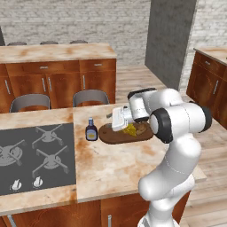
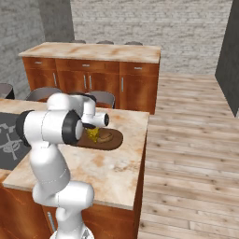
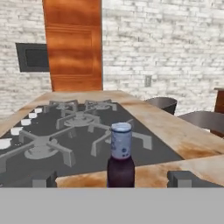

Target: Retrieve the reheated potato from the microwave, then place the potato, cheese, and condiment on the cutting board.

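condiment (image 3: 121, 154): being kept upright, long axis vertical, bare counter (image 1: 115, 164) around
gripper (image 3: 114, 178): fingers spread wide, nothing being grasped, bottle at 12 o'clock between tips
cutting board (image 1: 119, 135): lying at 3 o'clock of bottle

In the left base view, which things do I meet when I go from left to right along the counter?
Stove burners → condiment bottle → cutting board → cheese → potato, partly hidden behind the arm.

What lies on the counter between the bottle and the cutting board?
Nothing: in the left base view a narrow strip of bare counter separates the bottle from the board, which already holds the cheese and potato.
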Controlling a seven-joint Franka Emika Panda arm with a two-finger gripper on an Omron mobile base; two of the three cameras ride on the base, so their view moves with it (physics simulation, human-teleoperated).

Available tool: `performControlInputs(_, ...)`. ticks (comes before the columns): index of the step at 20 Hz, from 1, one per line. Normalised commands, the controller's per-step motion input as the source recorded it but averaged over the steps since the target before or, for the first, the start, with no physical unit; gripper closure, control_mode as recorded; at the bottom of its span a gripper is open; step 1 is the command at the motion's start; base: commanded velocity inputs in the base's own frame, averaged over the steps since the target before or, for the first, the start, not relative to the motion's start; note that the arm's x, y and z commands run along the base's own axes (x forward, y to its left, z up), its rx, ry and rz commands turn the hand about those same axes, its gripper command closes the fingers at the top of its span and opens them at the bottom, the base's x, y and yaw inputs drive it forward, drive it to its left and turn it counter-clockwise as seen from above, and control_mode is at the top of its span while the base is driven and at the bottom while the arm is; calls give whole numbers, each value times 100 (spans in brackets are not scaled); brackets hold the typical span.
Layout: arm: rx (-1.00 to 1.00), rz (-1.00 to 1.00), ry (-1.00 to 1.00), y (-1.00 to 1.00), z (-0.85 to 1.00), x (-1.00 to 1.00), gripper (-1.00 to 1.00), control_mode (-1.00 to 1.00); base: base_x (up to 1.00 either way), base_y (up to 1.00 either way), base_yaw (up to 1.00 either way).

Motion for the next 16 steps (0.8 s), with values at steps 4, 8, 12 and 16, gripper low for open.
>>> performControlInputs(4,4,0,14,13,-13,43,-100,-100,0,0,0)
performControlInputs(8,0,3,16,20,-7,32,-100,-100,0,0,0)
performControlInputs(12,2,7,6,27,-1,11,-100,-100,0,0,0)
performControlInputs(16,6,6,1,25,-2,-2,-100,-100,0,0,0)
